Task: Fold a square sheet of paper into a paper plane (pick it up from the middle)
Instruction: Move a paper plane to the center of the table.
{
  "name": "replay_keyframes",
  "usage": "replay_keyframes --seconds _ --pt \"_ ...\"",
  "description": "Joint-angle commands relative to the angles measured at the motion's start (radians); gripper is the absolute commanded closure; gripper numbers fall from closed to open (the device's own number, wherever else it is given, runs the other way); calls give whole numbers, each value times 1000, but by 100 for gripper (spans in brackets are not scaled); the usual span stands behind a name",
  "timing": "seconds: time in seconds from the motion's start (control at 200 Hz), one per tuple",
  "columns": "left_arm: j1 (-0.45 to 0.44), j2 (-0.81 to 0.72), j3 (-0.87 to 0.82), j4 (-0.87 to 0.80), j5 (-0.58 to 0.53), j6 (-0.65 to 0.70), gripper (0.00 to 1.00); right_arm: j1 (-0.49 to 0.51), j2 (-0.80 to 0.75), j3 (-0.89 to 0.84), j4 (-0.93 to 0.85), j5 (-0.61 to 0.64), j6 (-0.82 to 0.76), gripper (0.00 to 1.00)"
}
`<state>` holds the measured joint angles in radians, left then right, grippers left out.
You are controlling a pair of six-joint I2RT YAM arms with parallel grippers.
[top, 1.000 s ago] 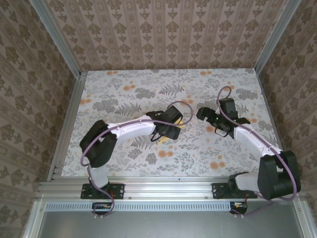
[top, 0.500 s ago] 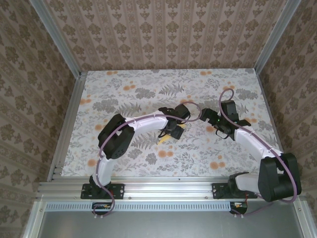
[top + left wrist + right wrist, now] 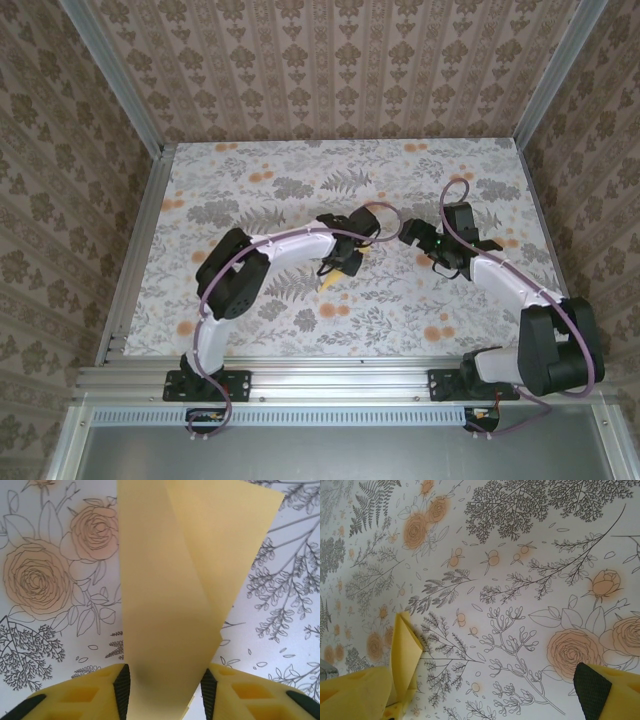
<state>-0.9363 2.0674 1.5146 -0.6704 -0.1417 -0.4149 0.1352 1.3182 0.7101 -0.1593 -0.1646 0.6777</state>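
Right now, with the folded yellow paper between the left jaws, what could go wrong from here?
1. The folded yellow paper fills the gap between the pads of the left jaws. A harder squeeze may buckle it and leave a stray crease.
2. Its layers lie askew, one flap's edge slanting across the other, so a fold pressed now could come out crooked.
3. The right jaws stand wide open close beside the paper, and an advance might knock it.

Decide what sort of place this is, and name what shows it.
Probably a robot test booth: a left arm and a right arm bolted to a metal rail at the table edge, patterned walls on three sides.
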Motion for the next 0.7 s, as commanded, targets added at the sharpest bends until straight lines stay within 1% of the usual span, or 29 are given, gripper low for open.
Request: replay_keyframes --seconds 0.0,0.07,0.16,0.265,0.4,0.615,0.695 --pt "24 -58 -34 26 49 -10 61 -5 13 -14 26 -37 14 3" --pt "38 -70 -51 46 71 -18 66 -5 19 -16 32 -47 18 3" --pt "48 -88 -72 74 100 -28 66 -5 30 -15 40 -59 20 4" --pt "60 -112 -92 96 118 -36 62 -5 41 -15 47 -71 25 4" --pt "76 -136 -114 113 130 -38 55 -5 49 -14 54 -79 26 4" --pt "83 -122 -118 108 122 -31 55 -5 58 -15 57 -84 29 5" --pt "81 -118 -114 107 127 -18 48 -6 61 -15 59 -85 29 5"
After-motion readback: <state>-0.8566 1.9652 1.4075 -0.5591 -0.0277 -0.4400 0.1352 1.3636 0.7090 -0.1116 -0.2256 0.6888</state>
